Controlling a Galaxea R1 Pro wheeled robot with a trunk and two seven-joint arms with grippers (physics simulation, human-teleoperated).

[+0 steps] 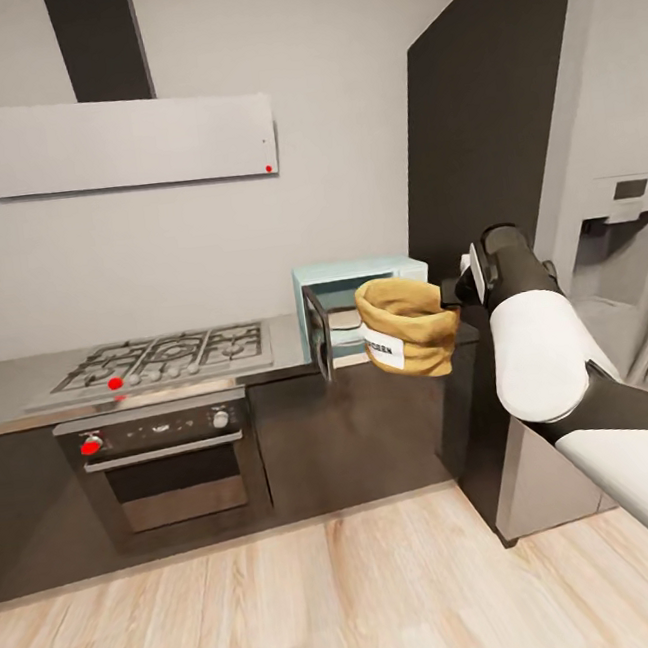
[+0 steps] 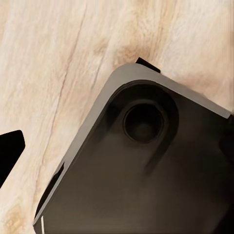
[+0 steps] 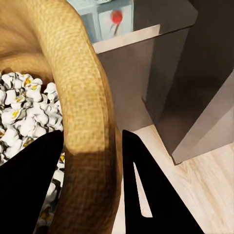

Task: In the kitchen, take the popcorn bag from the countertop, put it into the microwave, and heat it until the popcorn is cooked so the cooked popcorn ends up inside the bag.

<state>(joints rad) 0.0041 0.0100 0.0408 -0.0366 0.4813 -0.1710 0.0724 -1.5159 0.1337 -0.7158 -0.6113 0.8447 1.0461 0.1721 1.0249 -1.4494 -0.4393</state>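
The right arm reaches out in front of the robot, and its fingers (image 3: 87,190) pinch the rolled rim of the bag (image 1: 405,327). One dark finger is inside the bag and the other is outside, with the brown cloth tight between them. The bag hangs in the air, off the surface (image 1: 9,385), just in front of the open microwave (image 1: 360,290). It tilts a bit, and its white label faces out toward the head camera.

Inside the bag there is a heap of white, puffy popcorn (image 3: 22,109) with little yellow spots. It fills the bottom of the bag.

The microwave is a small pale blue box that sits at the right end of the grey surface, next to a tall dark cabinet (image 1: 485,145). Its door (image 1: 320,347) is swung open toward the stove (image 1: 167,357). The stove has grates on top and grey knobs, and an oven (image 1: 164,463) sits under it.

The left wrist camera looks down at the wooden floor and a dark, rounded part of the robot (image 2: 146,170). A bit of one black finger (image 2: 9,151) shows at the edge, but I cannot tell if the left fingers are wide or narrow
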